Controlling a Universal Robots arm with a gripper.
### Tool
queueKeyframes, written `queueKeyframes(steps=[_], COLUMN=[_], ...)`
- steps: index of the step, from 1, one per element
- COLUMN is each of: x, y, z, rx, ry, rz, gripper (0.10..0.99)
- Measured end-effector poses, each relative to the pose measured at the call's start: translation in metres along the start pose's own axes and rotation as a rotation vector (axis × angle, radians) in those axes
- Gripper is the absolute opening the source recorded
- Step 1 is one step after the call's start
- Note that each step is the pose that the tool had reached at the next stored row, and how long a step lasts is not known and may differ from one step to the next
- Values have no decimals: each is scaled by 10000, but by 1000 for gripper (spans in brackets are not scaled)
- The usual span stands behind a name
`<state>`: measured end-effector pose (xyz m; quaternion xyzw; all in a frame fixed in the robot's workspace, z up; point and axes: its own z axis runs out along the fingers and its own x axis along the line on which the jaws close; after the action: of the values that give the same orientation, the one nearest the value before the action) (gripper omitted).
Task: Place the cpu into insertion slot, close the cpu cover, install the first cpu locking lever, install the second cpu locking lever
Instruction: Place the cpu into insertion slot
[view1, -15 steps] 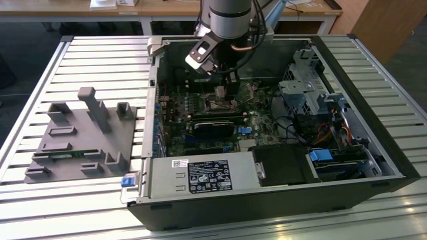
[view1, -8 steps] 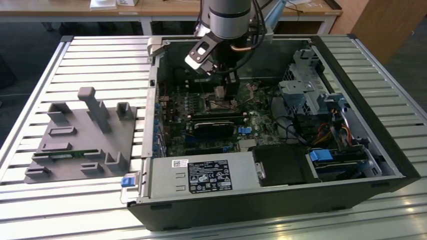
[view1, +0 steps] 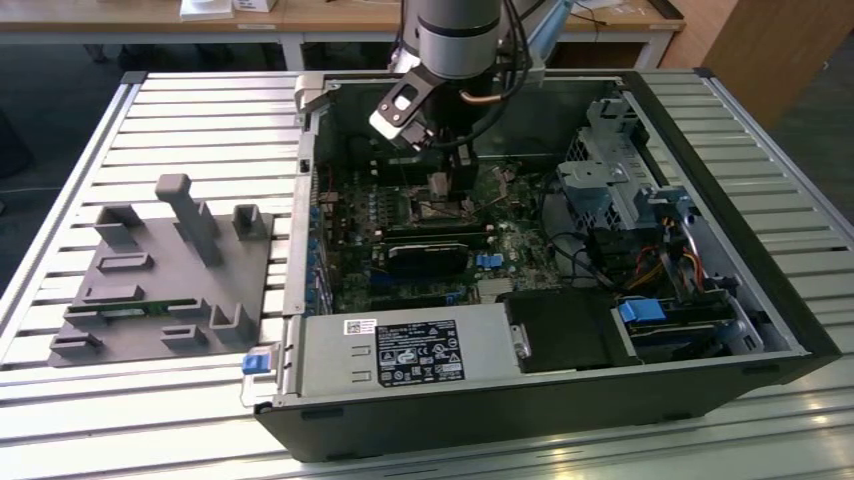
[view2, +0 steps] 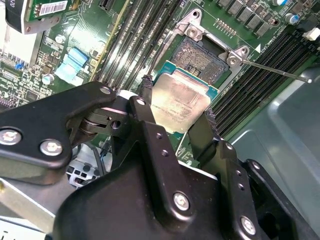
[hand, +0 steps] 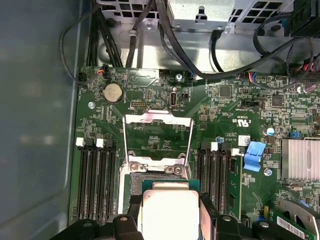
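Gripper (view2: 177, 101) fingers pinch the cpu (view2: 184, 100) by opposite edges, seemingly just above the insertion slot (view2: 202, 56), centre of the exterior view. Likely light, stiff, fragile: edges only. Its cpu cover (hand: 157, 118) stands open.

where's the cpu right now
In both wrist views the cpu is clamped in the gripper, close beside the uncovered insertion slot and not yet seated in it.

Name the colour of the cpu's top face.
The cpu top is pale silver-grey metal, edged in green; the second wrist view shows it best.
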<state>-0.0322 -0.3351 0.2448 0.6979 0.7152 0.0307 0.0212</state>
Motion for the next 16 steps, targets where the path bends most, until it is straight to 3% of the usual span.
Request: queueKeyframes(steps=[16], x=[10], y=[-4], z=[45], rx=[0], ry=[-6], rz=[65], gripper=[537])
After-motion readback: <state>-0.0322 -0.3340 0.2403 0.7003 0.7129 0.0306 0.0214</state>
